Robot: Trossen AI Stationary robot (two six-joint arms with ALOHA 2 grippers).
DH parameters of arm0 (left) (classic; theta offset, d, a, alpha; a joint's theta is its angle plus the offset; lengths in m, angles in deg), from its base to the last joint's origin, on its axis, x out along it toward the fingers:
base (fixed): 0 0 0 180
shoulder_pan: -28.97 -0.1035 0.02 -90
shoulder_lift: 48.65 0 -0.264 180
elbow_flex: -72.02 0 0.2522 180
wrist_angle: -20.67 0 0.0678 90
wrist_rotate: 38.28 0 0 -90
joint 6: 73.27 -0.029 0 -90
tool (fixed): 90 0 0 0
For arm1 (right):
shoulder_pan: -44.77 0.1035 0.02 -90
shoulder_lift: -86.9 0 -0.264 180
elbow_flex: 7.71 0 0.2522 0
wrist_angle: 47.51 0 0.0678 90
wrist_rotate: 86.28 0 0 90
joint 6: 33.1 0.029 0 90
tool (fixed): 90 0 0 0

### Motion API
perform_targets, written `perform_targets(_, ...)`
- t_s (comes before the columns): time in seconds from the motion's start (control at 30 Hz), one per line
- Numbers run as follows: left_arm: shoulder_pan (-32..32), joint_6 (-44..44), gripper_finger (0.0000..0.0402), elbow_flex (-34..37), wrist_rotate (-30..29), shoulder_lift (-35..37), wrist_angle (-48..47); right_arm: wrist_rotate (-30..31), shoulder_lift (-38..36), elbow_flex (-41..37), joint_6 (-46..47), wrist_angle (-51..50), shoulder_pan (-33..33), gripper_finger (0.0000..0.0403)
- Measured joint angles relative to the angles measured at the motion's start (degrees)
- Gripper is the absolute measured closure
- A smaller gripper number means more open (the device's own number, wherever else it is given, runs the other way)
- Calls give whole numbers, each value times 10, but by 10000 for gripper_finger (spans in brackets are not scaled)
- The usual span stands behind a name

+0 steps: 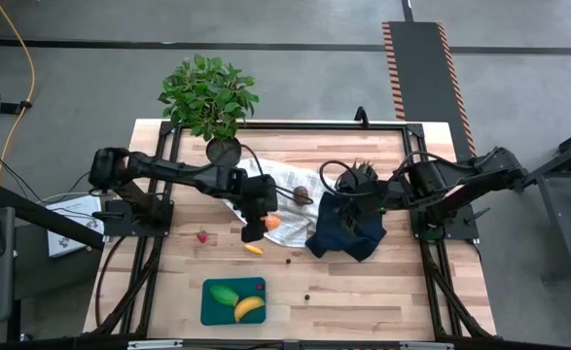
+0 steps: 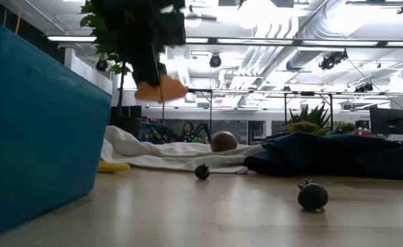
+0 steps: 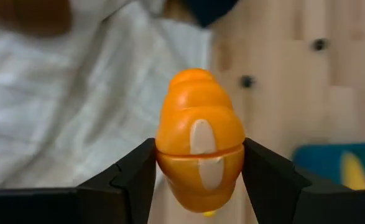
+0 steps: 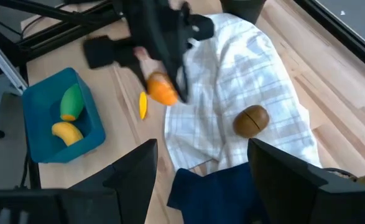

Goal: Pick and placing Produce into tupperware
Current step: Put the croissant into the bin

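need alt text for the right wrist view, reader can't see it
The left gripper holds an orange toy piece above the edge of a white checked cloth, where a brown kiwi-like ball lies. To one side, a teal tupperware contains a green piece and a yellow banana. The right gripper's open dark fingers frame the foreground over a navy cloth.

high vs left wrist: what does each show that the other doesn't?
Only high: potted plant, right gripper over the navy cloth, red strawberry on the wood, green piece inside the teal container.

Only left wrist: the pale oval patch on the orange piece, clamped between both fingers.

Both: left gripper holding the orange piece, white cloth, container corner with banana.
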Motion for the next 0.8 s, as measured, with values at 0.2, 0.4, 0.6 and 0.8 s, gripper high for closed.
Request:
perform_targets(0.2,41,29,205,0,14,41,-4,4,0,0,0,-6,0,162)
perform_targets(0.4,88,87,205,0,38,84,-23,5,0,0,0,-11,0,162)
perform_targets(0.6,160,166,204,0,44,119,-33,4,0,0,-1,-17,0,162)
perform_targets(0.8,249,280,204,0,24,126,-33,0,0,0,-10,-17,0,162)
